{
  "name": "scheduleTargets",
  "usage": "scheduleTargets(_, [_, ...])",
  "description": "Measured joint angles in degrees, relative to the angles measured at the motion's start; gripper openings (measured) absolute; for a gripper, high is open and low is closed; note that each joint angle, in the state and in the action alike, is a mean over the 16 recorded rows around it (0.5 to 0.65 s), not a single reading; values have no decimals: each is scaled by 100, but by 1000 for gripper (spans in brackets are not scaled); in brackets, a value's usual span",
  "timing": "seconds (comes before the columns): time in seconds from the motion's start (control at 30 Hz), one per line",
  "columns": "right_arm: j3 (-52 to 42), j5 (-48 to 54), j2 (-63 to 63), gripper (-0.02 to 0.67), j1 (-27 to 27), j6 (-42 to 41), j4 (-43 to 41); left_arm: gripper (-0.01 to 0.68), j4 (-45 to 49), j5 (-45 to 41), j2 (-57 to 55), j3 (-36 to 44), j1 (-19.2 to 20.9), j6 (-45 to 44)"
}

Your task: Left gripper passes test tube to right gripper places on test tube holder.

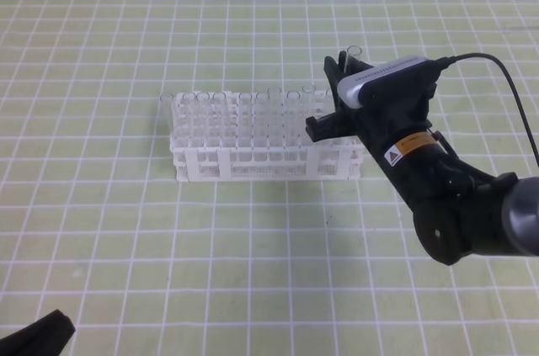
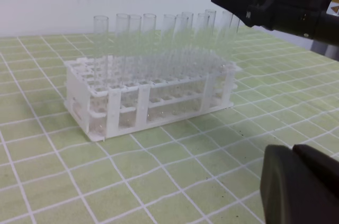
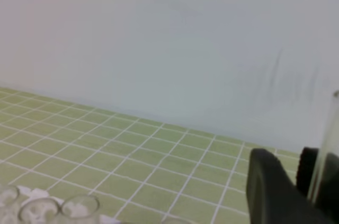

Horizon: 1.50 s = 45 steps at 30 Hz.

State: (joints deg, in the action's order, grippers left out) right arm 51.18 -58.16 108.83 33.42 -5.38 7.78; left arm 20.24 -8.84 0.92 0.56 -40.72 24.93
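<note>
The handover looked finished: the right gripper (image 1: 344, 66) hung over the right end of the test tube holder (image 1: 253, 162), its fingers clenched on the test tube (image 1: 353, 53), which stood upright between them with its open rim poking out above. From the right wrist view the glass showed as a pale strip between the black fingers (image 3: 270, 192). The placing step was in hand, I judged. The next move called for lining the tube's round end over a free square hole and lowering it straight.

The left gripper (image 1: 38, 335) sat well apart at the near left corner of the green gridded mat (image 1: 126, 238); I could not tell whether it was open or closed.

What stood in the way were the other tubes (image 2: 148, 44) already upright along the rack's far rows, close beside the spot under the gripper, so a tilted descent risked knocking them.
</note>
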Motion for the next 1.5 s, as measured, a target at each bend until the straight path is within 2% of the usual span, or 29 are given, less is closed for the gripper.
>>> scheduleTargets(1.5, [46,113,-45,9,-26,-89,3,0,-4,-36,-27,-27,0,1])
